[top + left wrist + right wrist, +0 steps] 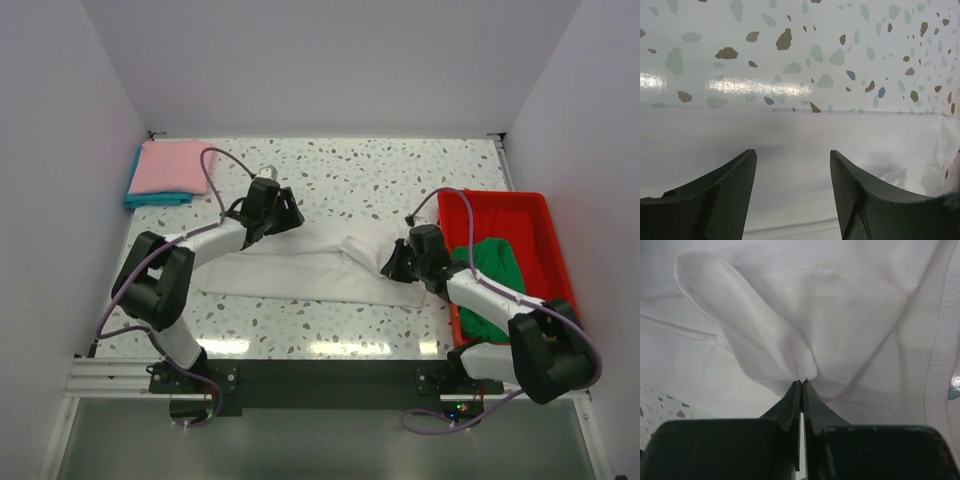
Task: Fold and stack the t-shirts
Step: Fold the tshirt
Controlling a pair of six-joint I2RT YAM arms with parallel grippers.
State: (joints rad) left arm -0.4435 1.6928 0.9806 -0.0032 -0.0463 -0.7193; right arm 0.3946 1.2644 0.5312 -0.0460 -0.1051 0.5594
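White t-shirt (300, 272) lies across the table (400, 170); the right gripper (802, 382) pinches its bunched right end, and the left gripper (791, 155) hangs open over its far edge. On the right, a green t-shirt (495, 265) sits in the red tray (545, 215). Far left, the pink t-shirt (170, 165) tops the teal t-shirt (155, 200).

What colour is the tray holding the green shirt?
The tray is red, clearest in the top external view.

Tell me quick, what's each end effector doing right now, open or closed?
Left end effector: open, empty, over the white t-shirt.
Right end effector: closed, pinching a fold of the white t-shirt.
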